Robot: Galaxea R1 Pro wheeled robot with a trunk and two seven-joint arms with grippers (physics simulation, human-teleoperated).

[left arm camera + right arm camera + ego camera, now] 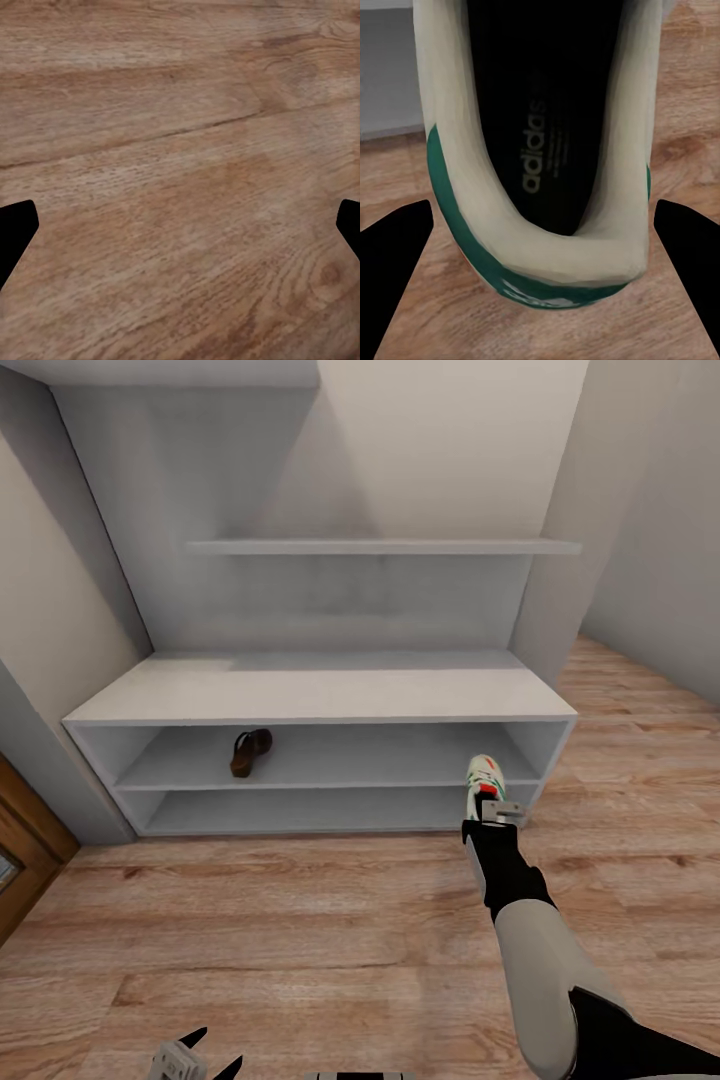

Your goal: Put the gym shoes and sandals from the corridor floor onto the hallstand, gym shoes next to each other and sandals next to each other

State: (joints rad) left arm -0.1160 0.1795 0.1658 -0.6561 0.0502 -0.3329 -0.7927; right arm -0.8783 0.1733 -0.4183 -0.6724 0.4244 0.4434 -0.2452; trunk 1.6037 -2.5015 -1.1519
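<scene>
One gym shoe hangs clenched in the right gripper by its soft heel collar, before the rack's right end; light, floppy, so grip firmly

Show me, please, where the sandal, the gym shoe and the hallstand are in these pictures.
sandal (251,752): head view, its side on the upper shelf tier.
gym shoe (536,225): right wrist view, heel collar.
hallstand (320,695): head view, bare top board.

Pale walls enclose a corner; a wooden door stands at left.
</scene>
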